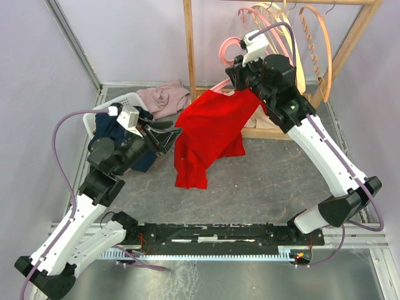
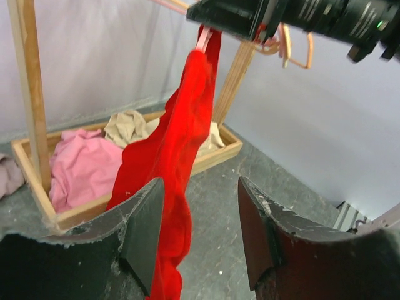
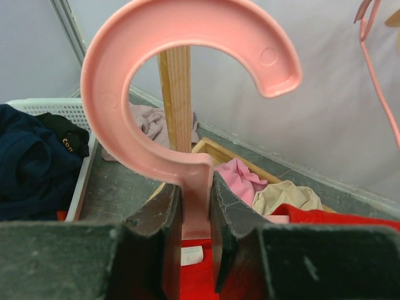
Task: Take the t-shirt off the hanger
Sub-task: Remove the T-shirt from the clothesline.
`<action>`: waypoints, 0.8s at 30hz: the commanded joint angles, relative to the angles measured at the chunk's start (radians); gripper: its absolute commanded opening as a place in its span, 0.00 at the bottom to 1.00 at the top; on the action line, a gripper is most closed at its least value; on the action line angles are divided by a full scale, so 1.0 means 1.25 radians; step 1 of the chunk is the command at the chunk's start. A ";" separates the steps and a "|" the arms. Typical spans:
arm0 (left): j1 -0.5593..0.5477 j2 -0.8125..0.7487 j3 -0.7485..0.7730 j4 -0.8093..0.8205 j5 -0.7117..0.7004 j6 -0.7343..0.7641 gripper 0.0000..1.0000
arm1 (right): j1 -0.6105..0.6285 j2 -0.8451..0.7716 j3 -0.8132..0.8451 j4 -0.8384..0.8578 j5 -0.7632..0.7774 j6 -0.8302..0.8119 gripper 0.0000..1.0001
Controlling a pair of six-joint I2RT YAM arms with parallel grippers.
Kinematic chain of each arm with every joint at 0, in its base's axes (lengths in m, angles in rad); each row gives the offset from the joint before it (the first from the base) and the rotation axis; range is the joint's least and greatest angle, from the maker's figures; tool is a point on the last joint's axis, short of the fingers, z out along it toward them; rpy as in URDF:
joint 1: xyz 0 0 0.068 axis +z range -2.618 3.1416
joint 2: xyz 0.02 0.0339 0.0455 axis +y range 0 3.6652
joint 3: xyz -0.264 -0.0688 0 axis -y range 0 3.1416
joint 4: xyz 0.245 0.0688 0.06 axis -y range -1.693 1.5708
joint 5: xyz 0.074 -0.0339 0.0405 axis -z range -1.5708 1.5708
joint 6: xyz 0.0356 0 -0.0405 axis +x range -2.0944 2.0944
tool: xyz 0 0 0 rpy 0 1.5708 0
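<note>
Left wrist view: the left gripper (image 2: 200,190) has its jaws spread. The red t-shirt (image 2: 181,137) hangs right at the gap, across the inner edge of one finger, and it doesn't look pinched. Behind it there's a wooden tray (image 2: 81,212) holding a pink cloth (image 2: 81,165) and a beige cloth (image 2: 128,125). Higher up, the right gripper (image 3: 195,187) has its jaws squeezed onto the neck of the pink hanger (image 3: 105,94), with the shirt draped from it. Off to the left, a white basket (image 1: 128,100) holds dark clothes.
</note>
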 commanded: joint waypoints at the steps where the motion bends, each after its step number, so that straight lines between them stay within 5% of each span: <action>1: -0.003 -0.020 -0.055 0.040 -0.020 0.010 0.58 | -0.012 -0.002 0.061 0.087 0.018 0.029 0.01; 24: -0.003 -0.084 -0.211 0.174 -0.200 0.021 0.60 | -0.015 -0.014 0.066 0.088 -0.014 0.064 0.01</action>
